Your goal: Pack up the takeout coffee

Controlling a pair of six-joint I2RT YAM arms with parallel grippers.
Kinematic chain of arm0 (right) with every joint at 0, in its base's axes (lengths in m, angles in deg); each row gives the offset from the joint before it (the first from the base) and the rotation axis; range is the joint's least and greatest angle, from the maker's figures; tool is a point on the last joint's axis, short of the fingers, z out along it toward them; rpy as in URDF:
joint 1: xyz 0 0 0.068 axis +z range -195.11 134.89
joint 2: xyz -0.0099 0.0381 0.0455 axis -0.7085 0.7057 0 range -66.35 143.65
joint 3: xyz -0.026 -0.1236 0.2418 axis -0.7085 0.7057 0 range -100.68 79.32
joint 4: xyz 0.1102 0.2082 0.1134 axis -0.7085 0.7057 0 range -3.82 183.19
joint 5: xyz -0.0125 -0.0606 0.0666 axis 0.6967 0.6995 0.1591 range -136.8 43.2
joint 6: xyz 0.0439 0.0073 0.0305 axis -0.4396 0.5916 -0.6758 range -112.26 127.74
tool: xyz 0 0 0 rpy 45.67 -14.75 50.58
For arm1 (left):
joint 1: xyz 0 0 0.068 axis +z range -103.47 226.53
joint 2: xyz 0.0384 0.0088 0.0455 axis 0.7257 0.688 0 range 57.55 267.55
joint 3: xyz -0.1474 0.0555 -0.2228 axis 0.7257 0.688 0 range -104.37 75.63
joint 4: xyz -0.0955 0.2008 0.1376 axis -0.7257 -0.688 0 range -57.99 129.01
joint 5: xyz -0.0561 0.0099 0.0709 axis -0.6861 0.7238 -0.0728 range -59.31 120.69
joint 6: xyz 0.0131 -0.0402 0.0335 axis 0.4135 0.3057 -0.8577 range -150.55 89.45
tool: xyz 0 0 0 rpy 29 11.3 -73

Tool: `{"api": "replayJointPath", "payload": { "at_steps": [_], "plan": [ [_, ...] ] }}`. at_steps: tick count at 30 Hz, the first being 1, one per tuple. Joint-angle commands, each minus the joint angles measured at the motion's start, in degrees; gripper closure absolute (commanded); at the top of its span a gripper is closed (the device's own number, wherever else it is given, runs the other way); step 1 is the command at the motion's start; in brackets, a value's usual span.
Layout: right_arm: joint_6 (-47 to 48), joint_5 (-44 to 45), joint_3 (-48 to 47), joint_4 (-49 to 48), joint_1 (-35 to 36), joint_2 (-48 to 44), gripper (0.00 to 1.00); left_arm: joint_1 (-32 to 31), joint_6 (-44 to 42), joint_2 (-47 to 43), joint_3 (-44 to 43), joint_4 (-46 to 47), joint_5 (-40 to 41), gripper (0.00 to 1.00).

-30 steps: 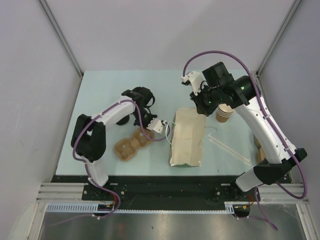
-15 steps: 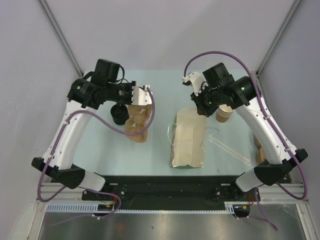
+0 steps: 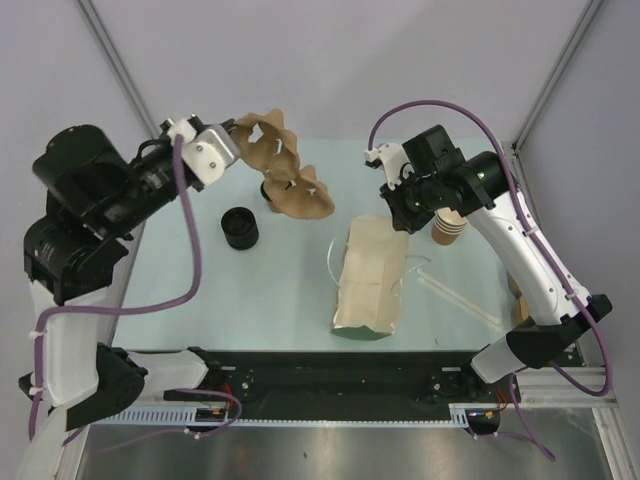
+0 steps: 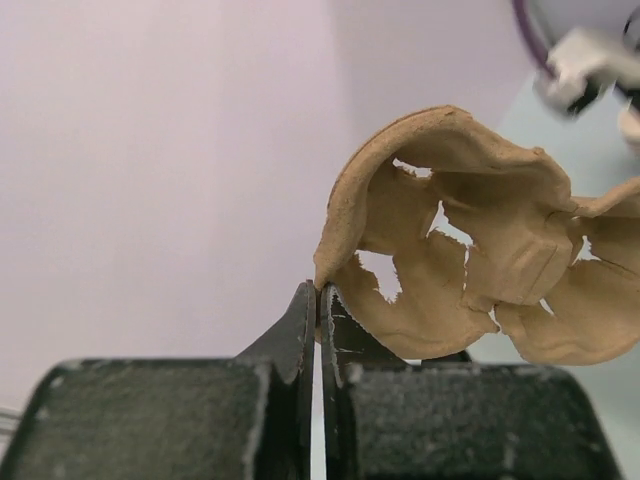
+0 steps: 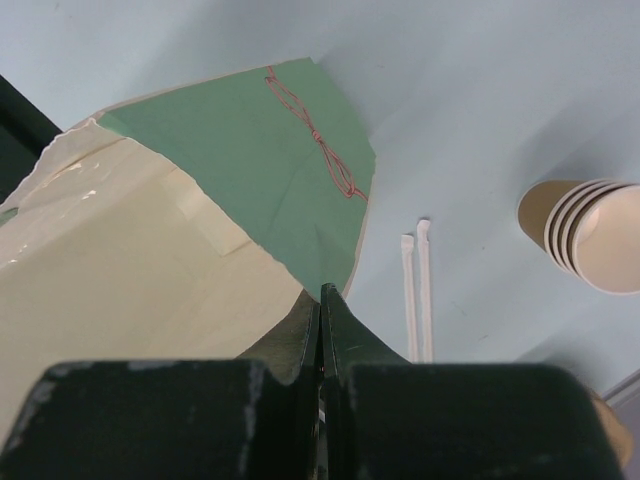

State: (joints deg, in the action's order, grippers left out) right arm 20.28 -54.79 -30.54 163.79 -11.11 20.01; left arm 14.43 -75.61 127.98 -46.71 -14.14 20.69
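Left gripper [image 4: 320, 292] clamps the raised pulp carrier [image 4: 500, 250] by its thin rim, risking a tear; right gripper [image 5: 321, 290] pinches the bag [image 5: 150, 280]

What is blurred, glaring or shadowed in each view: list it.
Left wrist: the cup carrier is sharp, the left gripper in front soft and dark, the far corner blurred. Right wrist: small glare spots on the paper bag, the straws crisp. Top external: even light, faint shadows only.

The left arm [image 3: 65, 340] and right arm [image 3: 535, 265] are white shells with black joints, each trailing a purple cable [image 3: 430, 103] and ending in matte black fingers [image 4: 290, 340].
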Motion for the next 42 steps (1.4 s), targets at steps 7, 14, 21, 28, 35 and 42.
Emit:
{"api": "replayJointPath", "payload": {
  "at_steps": [7,14,21,28,35,42],
  "plan": [
    [-3.3,1.92,-2.11,-2.1,-0.16,1.79,1.0,-18.15,5.25,2.07,-6.85,12.54,15.88,1.0],
    [-5.33,3.33,-2.2,-2.81,-0.42,2.31,1.0,-34.43,-2.84,4.8,-2.74,13.32,26.52,1.0],
    [-6.03,3.68,-1.93,-2.98,-0.77,1.61,1.0,-42.34,-13.2,2.6,11.68,22.99,35.48,1.0],
    [-6.03,3.15,-1.23,-3.07,-0.86,1.17,1.0,-45.86,-17.86,2.17,18.53,26.59,39.09,1.0],
    [-6.03,2.72,-1.93,-3.25,-1.04,1.26,1.0,-46.48,-19.89,-0.29,27.94,31.52,40.58,1.0],
    [-6.12,2.63,-1.93,-3.16,-0.95,1.26,1.0,-46.48,-18.49,-0.82,31.02,32.23,40.59,1.0]
  ]
}}
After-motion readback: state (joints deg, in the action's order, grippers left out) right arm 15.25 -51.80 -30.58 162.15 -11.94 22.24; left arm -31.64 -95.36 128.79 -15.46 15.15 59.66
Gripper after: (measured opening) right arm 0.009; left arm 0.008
